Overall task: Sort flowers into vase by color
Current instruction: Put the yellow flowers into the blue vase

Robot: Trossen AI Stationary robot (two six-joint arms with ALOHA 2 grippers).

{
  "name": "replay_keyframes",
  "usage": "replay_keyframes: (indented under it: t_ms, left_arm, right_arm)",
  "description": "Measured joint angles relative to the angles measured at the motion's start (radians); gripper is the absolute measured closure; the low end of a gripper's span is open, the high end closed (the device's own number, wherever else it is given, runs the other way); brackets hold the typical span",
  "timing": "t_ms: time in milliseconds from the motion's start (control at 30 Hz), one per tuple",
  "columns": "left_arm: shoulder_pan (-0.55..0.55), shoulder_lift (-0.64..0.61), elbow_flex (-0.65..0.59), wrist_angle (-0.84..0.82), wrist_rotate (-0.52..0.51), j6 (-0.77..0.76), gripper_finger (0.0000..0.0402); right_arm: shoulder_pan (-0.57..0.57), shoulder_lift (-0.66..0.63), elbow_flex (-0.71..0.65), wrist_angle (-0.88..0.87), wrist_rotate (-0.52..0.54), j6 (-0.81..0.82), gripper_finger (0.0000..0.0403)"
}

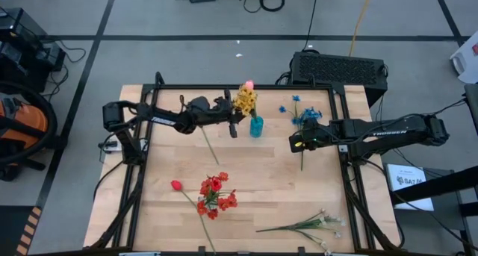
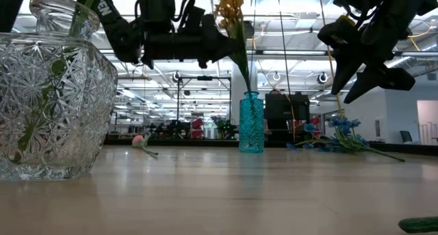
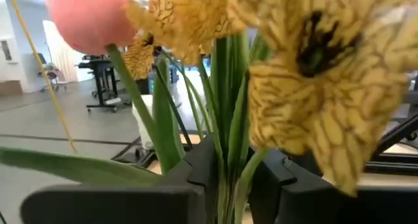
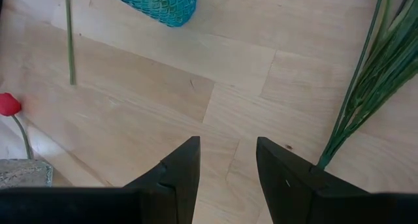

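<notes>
Holding the yellow bunch (image 1: 244,101) by its stems, the left gripper (image 1: 233,117) is hovering right above the teal vase (image 1: 256,126), jaws closed on the green stalks, as the left wrist view is showing up close. A pink tulip (image 1: 249,84) is sitting just past the yellow blooms, and judging by the wrist view it looks to be riding in the same grip.

To do this step well, the stems probably need to be pointing straight down over the vase's narrow mouth before lowering, since that neck isn't forgiving anything that comes in at a slant.

Out from the vase: the blue sprays (image 1: 302,116) are lying on the table to its right, with the right gripper (image 1: 295,143) hanging over their stems, jaws parted and holding nothing. Red flowers (image 1: 213,195) are standing in a clear glass vase well in front of the teal one, one red tulip lying beside them, white blooms (image 1: 321,225) off toward the front right corner.

The low view is showing that big clear cut-glass vase (image 2: 48,91) up close, with green stems in it; in the overhead view the red flowers are mostly hiding it.
</notes>
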Motion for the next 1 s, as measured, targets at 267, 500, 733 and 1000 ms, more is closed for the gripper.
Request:
replay_keyframes:
  t_ms: [267,500,733,1000]
  left_arm:
    - [0.0,0.0,0.084,-0.23,0.021,-0.019,0.0273]
    - [0.0,0.0,0.132,-0.311,0.023,-0.019,0.0228]
    - [0.0,-0.034,0.135,-0.432,0.023,-0.02,0.0223]
    - [0.0,-0.089,0.135,-0.512,0.023,-0.019,0.0223]
  right_arm:
    - [0.0,0.0,0.0,0.0,0.0,0.0,0.0261]
    - [0.0,0.0,0.0,0.0,0.0,0.004,0.0261]
    - [0.0,0.0,0.0,0.0,0.0,0.003,0.0261]
    - [0.0,0.0,0.0,-0.001,0.0,-0.003,0.0261]
